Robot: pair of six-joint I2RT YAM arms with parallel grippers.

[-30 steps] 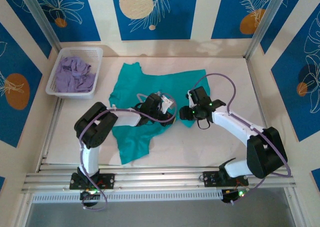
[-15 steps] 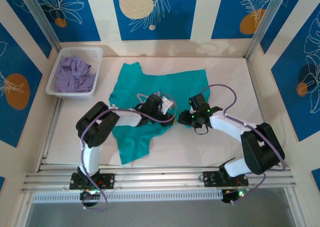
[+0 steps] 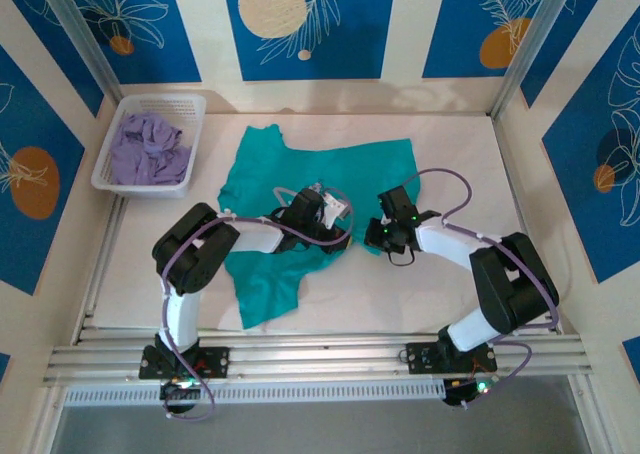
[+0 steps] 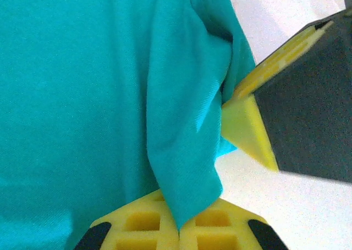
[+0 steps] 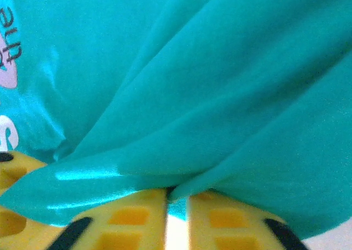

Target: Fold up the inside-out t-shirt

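Teal cloth is gripped at both wrists. In the left wrist view a hanging fold of the shirt (image 4: 99, 96) is clamped between the yellow pads of the left gripper (image 4: 179, 229), which are pressed together with no gap to be seen. A yellow and grey wedge (image 4: 275, 107) is seen just beside that fold; it is probably a finger of the other gripper. In the right wrist view a crease of the shirt (image 5: 231, 96) is drawn down between the pads of the right gripper (image 5: 176, 208), which are all but closed on it, and a patch of print (image 5: 8, 63) is glimpsed at the left edge.

From above, a flap of the shirt (image 3: 262, 284) is spread toward the near edge. Past it, the left gripper (image 3: 338, 214) is held where it was a second ago. The right gripper (image 3: 374, 238) has been lowered and brought slightly nearer, its elbow tucked in, and the two still lie close together. The shirt's right hem has hardly moved.

This is judged to be a grasping of the hem, an early step, since most of the body is laid flat and unfolded farther back on the table (image 3: 455, 144). At the far left, a lavender garment (image 3: 148, 146) is left in its basket (image 3: 160, 98).
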